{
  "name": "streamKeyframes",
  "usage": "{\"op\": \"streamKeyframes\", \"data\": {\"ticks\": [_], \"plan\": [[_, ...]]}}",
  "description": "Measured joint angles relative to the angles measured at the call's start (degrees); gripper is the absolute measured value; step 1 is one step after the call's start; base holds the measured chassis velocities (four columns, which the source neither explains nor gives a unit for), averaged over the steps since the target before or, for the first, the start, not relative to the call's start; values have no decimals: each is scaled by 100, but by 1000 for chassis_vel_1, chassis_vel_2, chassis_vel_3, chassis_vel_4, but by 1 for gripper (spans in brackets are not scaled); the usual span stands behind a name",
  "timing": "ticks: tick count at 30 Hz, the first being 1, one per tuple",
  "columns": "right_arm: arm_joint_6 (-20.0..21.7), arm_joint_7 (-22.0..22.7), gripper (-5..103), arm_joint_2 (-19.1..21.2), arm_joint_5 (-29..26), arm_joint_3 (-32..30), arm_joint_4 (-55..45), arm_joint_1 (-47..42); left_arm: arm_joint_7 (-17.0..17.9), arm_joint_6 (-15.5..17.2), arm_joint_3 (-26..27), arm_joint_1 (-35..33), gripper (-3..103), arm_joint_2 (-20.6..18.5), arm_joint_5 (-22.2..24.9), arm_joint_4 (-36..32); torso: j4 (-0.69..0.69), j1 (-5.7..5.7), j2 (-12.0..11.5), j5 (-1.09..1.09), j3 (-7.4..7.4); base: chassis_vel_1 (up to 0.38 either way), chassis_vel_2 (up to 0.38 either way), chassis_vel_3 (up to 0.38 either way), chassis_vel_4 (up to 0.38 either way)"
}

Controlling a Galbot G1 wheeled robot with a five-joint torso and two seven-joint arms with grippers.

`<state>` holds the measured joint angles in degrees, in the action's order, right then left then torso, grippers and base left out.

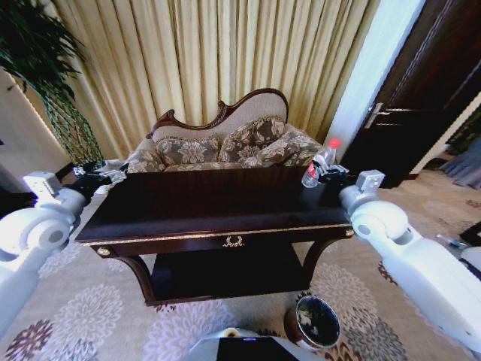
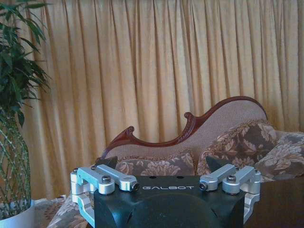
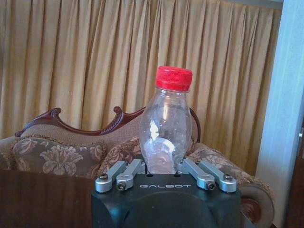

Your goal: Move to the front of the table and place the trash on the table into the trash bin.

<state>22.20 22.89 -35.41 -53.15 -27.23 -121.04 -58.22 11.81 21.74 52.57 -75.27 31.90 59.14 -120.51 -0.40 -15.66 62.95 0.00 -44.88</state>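
Closest to the head camera, the trash bin [image 1: 317, 322] stands on the patterned carpet [image 1: 98, 312] in front of the table [image 1: 218, 207], below its right front corner and well below the tabletop.

On the right gripper [image 3: 164, 172] the fingers are drawn in against the middle of the bottle [image 3: 166, 126], which stands upright between them with its red cap [image 3: 174, 78] on top. From the head view the bottle [image 1: 320, 164] appears at the far right corner of the table, tilted a little. Whether it is clear of the wood I cannot tell.

The step in hand looks like carrying the bottle to the bin. To do it well, the grip should stay firm but not crushing, since thin clear plastic dents and can slip. The arm should keep the bottle well clear of the gold-trimmed table edge, bring it back and down over the bin's open mouth, and part the fingers only once it is centred above the black liner. Released too early, it would bounce off the rim.

The left gripper [image 2: 166, 183] hangs at the table's left end with its fingers spread wide, holding nothing; behind it are the sofa [image 2: 228, 152] and curtain [image 2: 156, 61].
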Motion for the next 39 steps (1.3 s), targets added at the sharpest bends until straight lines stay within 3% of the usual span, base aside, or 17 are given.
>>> {"op": "streamKeyframes", "data": {"ticks": [20,39], "plan": [[-291,-63,25,-166,160,-437,-252,-879,65,-39,135,-219,100,299,-79,-362,1,-1,0,0,-1,135,-138,-138,133],[-367,-172,25,-228,362,-297,-73,-846,183,-62,138,-267,100,440,-181,-444,0,6,4,0,3,105,-125,-112,113]]}}
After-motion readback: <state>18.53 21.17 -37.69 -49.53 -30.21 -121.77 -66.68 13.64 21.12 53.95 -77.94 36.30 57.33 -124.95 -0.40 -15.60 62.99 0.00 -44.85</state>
